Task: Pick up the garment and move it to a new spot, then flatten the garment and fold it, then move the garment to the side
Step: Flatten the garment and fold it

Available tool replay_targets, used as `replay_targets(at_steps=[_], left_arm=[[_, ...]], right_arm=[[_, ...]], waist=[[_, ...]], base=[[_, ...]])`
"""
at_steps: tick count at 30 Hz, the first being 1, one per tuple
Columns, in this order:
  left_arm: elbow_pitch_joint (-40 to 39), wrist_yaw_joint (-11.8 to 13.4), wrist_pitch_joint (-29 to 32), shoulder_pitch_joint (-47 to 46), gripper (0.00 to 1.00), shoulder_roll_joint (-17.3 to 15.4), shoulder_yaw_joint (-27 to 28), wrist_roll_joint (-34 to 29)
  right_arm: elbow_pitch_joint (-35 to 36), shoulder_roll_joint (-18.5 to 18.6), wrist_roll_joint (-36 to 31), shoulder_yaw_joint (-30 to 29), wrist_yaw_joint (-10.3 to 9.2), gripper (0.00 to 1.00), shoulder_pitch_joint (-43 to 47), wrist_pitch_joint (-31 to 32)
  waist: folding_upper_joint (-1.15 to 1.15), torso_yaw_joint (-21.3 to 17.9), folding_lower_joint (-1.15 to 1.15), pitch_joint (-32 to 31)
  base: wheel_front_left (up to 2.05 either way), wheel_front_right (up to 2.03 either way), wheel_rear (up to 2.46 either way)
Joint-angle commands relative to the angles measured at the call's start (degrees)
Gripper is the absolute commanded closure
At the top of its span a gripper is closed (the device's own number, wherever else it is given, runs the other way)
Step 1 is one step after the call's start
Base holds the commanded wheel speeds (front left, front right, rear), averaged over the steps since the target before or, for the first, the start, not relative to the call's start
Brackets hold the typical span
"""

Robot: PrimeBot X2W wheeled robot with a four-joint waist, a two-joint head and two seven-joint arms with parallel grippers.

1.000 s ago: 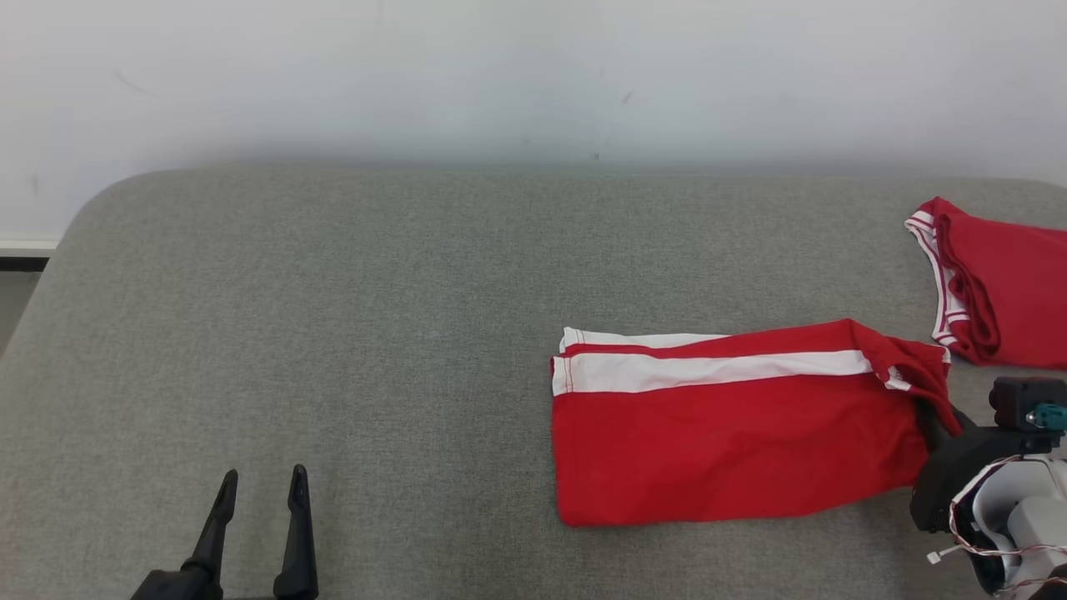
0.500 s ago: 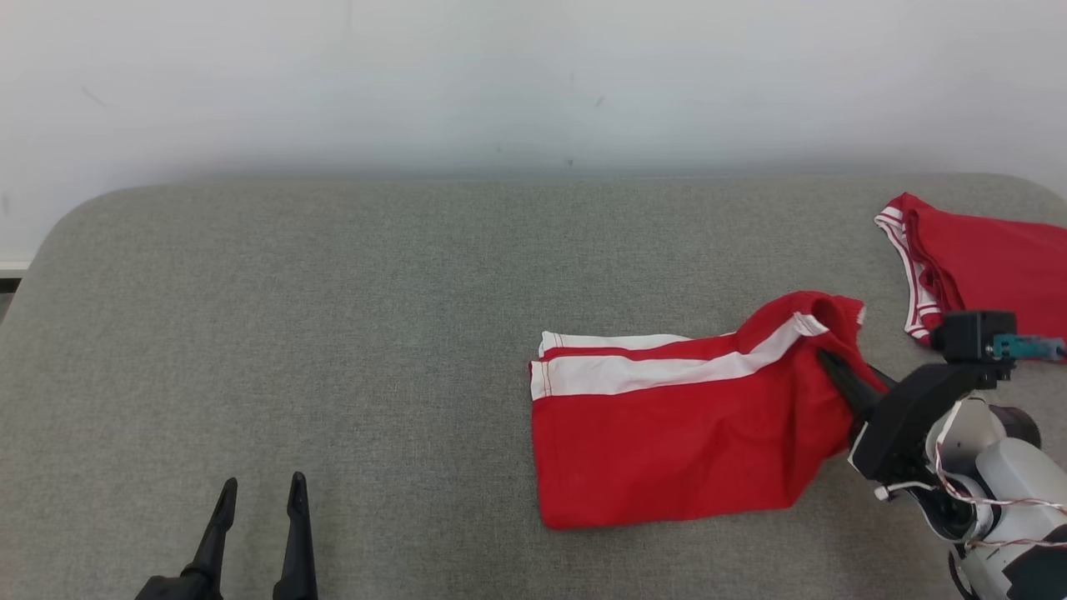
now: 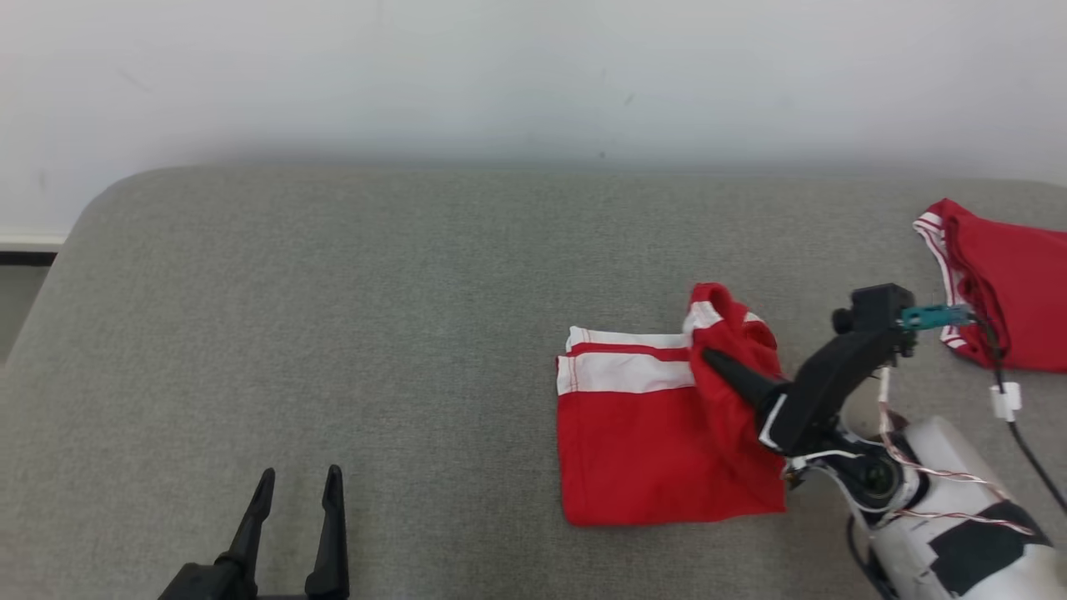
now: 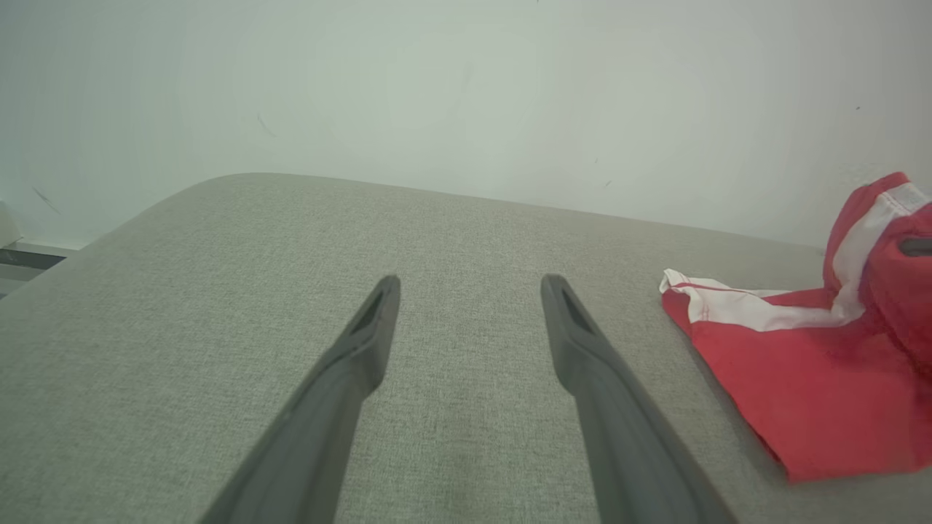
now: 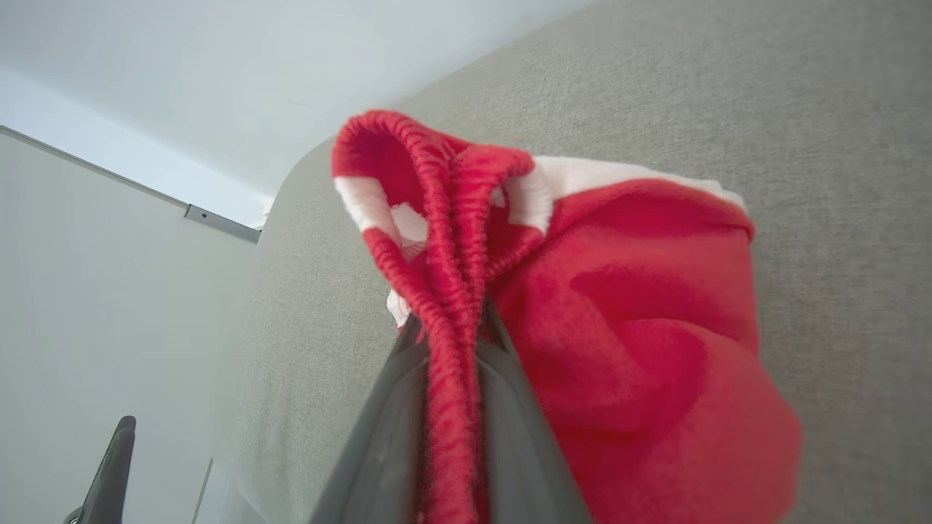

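A red garment [image 3: 633,442] with white stripes lies on the grey padded surface [image 3: 333,292], right of centre. My right gripper [image 3: 707,356] is shut on its ribbed band end, which it holds raised and bunched above the flat part. In the right wrist view the red band [image 5: 444,240] is pinched between the two fingers of that gripper [image 5: 451,320]. My left gripper [image 3: 300,475] stands open at the lower left, well apart from the garment, with nothing between its fingers [image 4: 472,284]. From the left wrist the garment [image 4: 801,364] shows at the right.
A second red garment with white trim [image 3: 1009,292] lies at the far right edge of the surface. A black cable with a white clip [image 3: 1004,402] hangs near it. A white wall rises behind. The surface's rounded corner [image 3: 92,208] is at the left.
My right gripper has lifted the garment's right end and carried it leftward over the flat part, so the garment now looks shorter. The camera shifted a little. The left gripper stays open.
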State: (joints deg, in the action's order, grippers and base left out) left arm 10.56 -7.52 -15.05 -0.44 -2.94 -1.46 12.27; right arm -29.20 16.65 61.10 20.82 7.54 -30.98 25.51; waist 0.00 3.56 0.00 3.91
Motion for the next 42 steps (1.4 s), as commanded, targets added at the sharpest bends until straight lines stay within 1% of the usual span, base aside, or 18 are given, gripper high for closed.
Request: replay_targets(at_steps=[1, 3, 4, 9, 11, 16, 17, 18, 20, 24, 30, 35, 42], left_arm=[[0.3, 0.1, -0.2, -1.0, 0.0, 0.1, -0.7, 0.4], [0.5, 0.1, -0.2, -1.3, 0.0, 0.1, -1.3, 0.6], [0.5, 0.1, -0.2, -1.3, 0.0, 0.1, -1.3, 0.6], [1.0, 0.3, -0.2, -2.2, 0.0, 0.1, -2.3, 1.3], [1.0, 0.5, -0.2, -2.3, 0.0, 0.1, -2.7, 1.5], [1.2, 0.9, -0.2, -3.0, 0.0, 0.1, -3.3, 2.1], [1.3, 0.9, -0.2, -3.1, 0.0, 0.1, -3.4, 2.2], [1.3, 0.9, -0.2, -3.1, 0.0, 0.1, -3.4, 2.3], [1.3, 0.9, -0.2, -3.0, 0.0, 0.1, -3.1, 2.2], [1.2, 0.8, -0.2, -2.2, 0.0, 0.1, -2.3, 1.4], [0.4, 0.5, -0.2, -0.9, 0.0, 0.1, -0.3, 0.2], [-0.5, 0.6, -0.2, -0.1, 0.0, 0.1, 1.4, -0.4], [-1.5, 0.4, -0.2, 0.5, 0.0, 0.1, 3.2, -1.2]], right_arm=[[-0.4, -1.8, -2.0, 0.4, -0.11, 1.0, -0.9, 0.8], [-1.0, -3.2, -3.6, 0.2, -0.11, 1.0, -1.0, 0.8], [-1.0, -3.2, -3.6, 0.2, -0.11, 1.0, -1.0, 0.8], [-2.6, -5.2, -10.4, 1.0, -0.11, 1.0, -1.1, -0.7], [-3.9, -6.6, -11.3, -0.1, -0.12, 1.0, -0.6, -1.5], [-5.8, -8.5, -14.9, -0.9, -0.12, 1.0, 0.1, -4.0], [-5.9, -8.9, -15.2, -1.1, -0.12, 0.31, 0.2, -4.4], [-5.9, -9.2, -15.6, -1.2, -0.12, 0.0, 0.4, -4.8], [-5.4, -9.3, -16.5, -1.1, -0.12, 0.0, 0.7, -6.0], [-2.1, -8.3, -17.2, -0.6, -0.12, 0.0, 1.6, -9.5], [4.5, -4.4, -20.9, -0.6, -0.12, 0.0, 2.8, -18.3], [8.0, -2.1, -24.1, -2.2, -0.12, 0.0, 4.7, -25.2], [10.8, -0.9, -27.8, -5.7, -0.12, 0.0, 9.4, -32.7]], waist=[[0.0, 1.5, 0.0, 0.8], [0.0, 2.3, 0.0, 1.1], [0.0, 2.3, 0.0, 1.1], [0.0, 3.7, 0.0, 1.6], [0.0, 4.0, 0.0, 1.9], [0.0, 4.5, 0.0, 2.5], [0.0, 4.4, 0.0, 2.6], [0.0, 4.4, 0.0, 2.6], [0.0, 4.1, 0.0, 2.5], [0.0, 3.1, 0.0, 1.9], [0.0, 0.8, 0.0, 0.5], [0.0, -1.4, 0.0, -0.1], [0.0, -3.9, 0.0, -0.7]], base=[[0.0, 0.0, 0.0], [0.0, 0.0, 0.0], [0.0, 0.0, 0.0], [0.0, 0.0, 0.0], [0.0, 0.0, 0.0], [0.0, 0.0, 0.0], [0.0, 0.0, 0.0], [0.0, 0.0, 0.0], [0.0, 0.0, 0.0], [0.0, 0.0, 0.0], [0.0, 0.0, 0.0], [0.0, 0.0, 0.0], [0.0, 0.0, 0.0]])
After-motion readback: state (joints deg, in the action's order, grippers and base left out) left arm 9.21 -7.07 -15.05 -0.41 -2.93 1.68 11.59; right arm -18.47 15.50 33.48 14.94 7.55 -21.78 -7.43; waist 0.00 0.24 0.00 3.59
